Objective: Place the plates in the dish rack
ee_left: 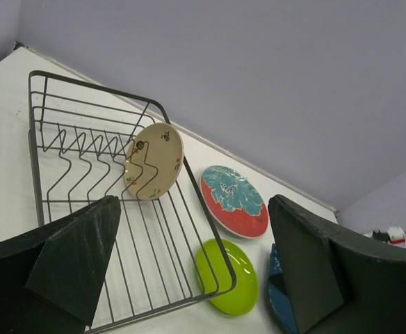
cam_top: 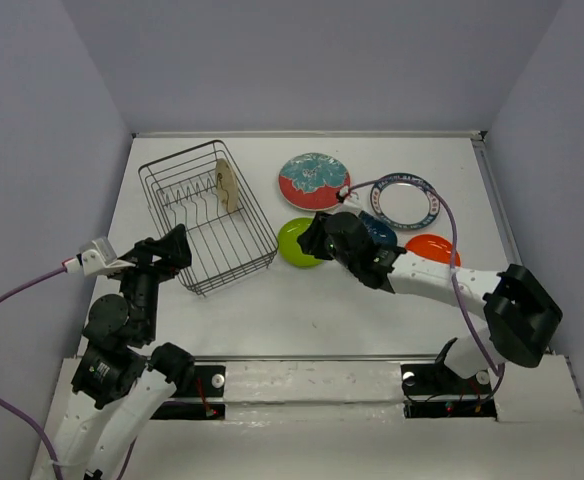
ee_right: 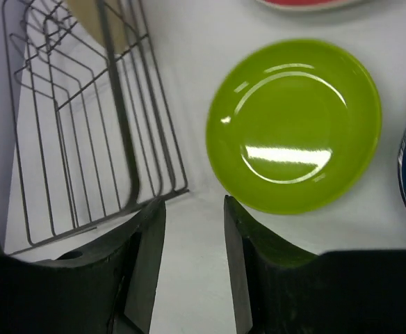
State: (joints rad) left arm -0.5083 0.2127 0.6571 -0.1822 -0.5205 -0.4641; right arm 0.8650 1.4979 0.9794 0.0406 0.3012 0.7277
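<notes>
The black wire dish rack (cam_top: 240, 275) stands at the left, with the beige plate (cam_top: 227, 185) upright between its prongs. The lime green plate (cam_top: 294, 245) lies just right of the rack. My right gripper (cam_top: 312, 240) hovers at its near edge, open and empty; in the right wrist view its fingertips (ee_right: 239, 229) sit just short of the lime plate (ee_right: 293, 125), beside the rack (ee_right: 117, 90). The red floral plate (cam_top: 314, 180), the white blue-rimmed plate (cam_top: 404, 200) and the orange plate (cam_top: 432, 248) lie flat. The dark blue plate (cam_top: 380, 230) is partly hidden by the right arm. My left gripper (cam_top: 177, 245) is wide open at the rack's near left corner.
The left wrist view shows the rack rim (ee_left: 216, 236), the beige plate (ee_left: 154, 160), the red plate (ee_left: 234, 200), the lime plate (ee_left: 227, 276) and a corner of the blue plate (ee_left: 279, 299). Grey walls enclose the table on three sides.
</notes>
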